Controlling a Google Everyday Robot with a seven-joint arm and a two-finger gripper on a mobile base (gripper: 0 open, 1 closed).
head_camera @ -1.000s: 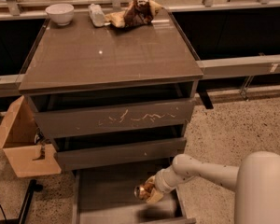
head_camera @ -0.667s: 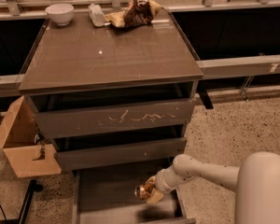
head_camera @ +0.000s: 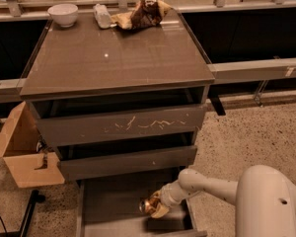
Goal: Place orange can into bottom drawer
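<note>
Speckled floor [head_camera: 251, 132], grey-brown cabinet against a railing.
- Left: cardboard box [head_camera: 19, 154], open, beside the cabinet.
- Cabinet surface [head_camera: 113, 58]: white bowl [head_camera: 63, 14], clear bottle [head_camera: 102, 15] and snack bag [head_camera: 140, 14], all at the back edge, apart from the work.
- Bottom drawer [head_camera: 111, 204]: pulled out to receive.
- Orange can [head_camera: 148, 205]: clasped in the gripper [head_camera: 154, 209], low over the drawer floor, right of centre, probably for release.

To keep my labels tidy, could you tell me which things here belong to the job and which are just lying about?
Job: orange can; bottom drawer, open; gripper, holding the can over the drawer.
Lying about: white bowl, clear plastic bottle, snack bag, cardboard box.
</note>
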